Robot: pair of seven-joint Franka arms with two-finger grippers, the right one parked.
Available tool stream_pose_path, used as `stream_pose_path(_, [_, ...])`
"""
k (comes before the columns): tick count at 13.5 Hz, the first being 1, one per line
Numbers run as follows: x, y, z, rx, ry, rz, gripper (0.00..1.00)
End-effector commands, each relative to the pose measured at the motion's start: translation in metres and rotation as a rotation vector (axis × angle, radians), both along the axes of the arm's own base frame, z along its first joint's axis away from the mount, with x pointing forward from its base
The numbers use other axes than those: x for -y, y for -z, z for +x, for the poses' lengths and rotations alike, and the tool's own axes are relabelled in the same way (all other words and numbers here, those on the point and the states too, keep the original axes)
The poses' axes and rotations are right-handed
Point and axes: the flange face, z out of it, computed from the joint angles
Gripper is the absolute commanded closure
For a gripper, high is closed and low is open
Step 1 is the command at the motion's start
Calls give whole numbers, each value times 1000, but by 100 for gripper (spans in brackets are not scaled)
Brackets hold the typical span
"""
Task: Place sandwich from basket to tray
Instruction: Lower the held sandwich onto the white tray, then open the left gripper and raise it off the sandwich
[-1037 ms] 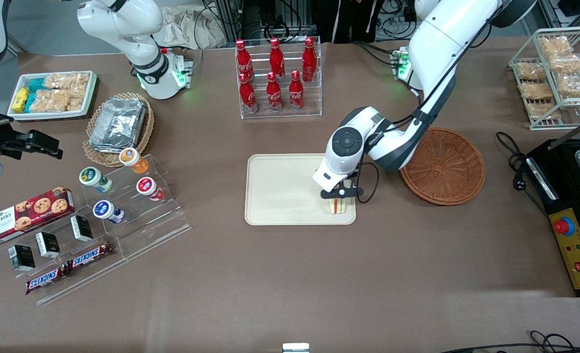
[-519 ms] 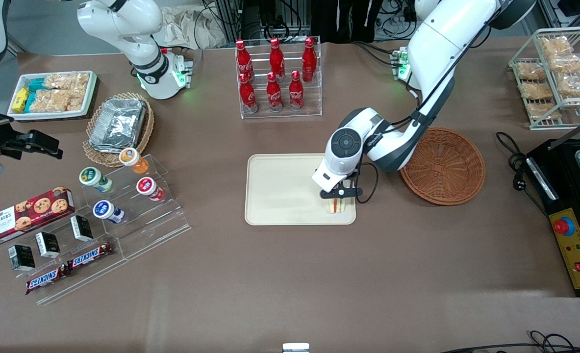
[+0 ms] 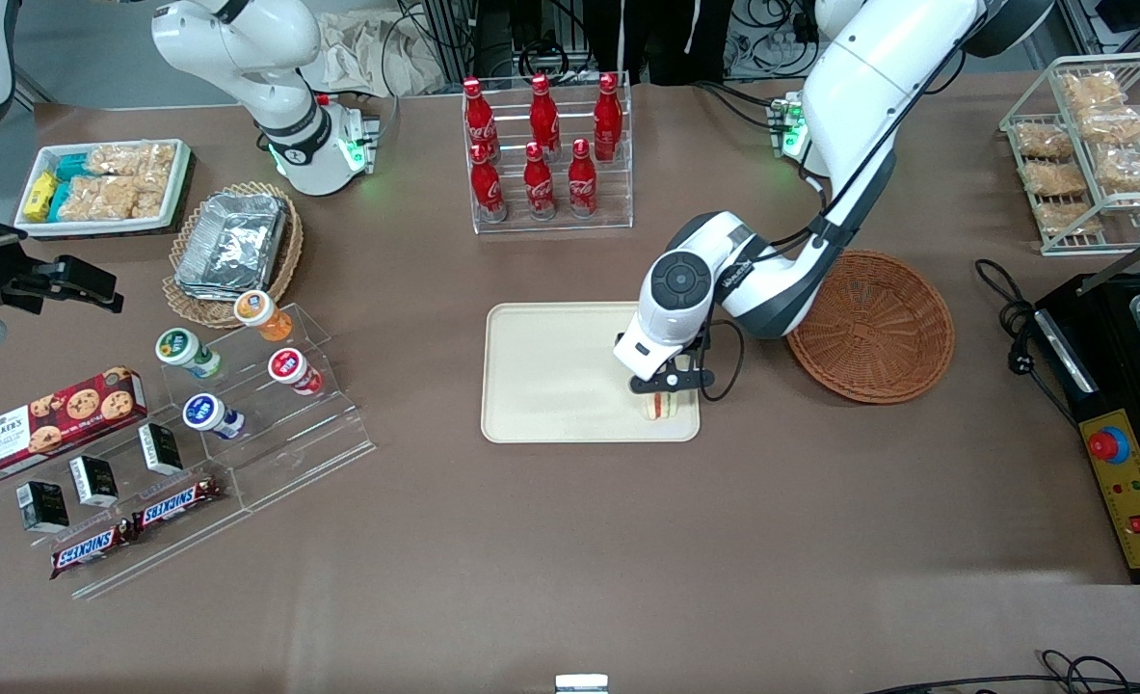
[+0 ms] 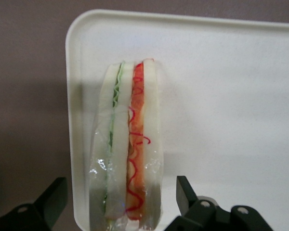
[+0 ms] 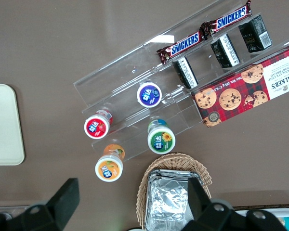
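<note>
The sandwich, a wrapped wedge of white bread with red and green filling, lies on the cream tray at the corner nearest the front camera, toward the working arm's end. In the left wrist view the sandwich lies by the tray's rim. My gripper is just above it, open, one finger to each side with gaps, not touching. The reddish-brown basket stands empty beside the tray, toward the working arm's end.
A rack of red cola bottles stands farther from the front camera than the tray. A clear stepped stand with yogurt cups and snack bars lies toward the parked arm's end. A black appliance sits at the working arm's end.
The gripper has risen slightly off the sandwich, which stays on the tray. Little else has moved.
</note>
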Motion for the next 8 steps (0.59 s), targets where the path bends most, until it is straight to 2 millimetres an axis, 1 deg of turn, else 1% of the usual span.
stream_pose_path(1, [-10, -47, 4, 43, -5, 47, 0])
stream_pose_path(2, [-25, -58, 15, 57, -32, 48, 0])
stream_pose_path(4, [-43, -80, 25, 79, -34, 53, 0])
stream_pose_path(5, [-60, -93, 32, 74, -16, 59, 0])
stream_pose_path(7, [-105, -119, 44, 63, 30, 88, 0])
stream_pose_path(8, [-131, -130, 49, 44, 53, 96, 0])
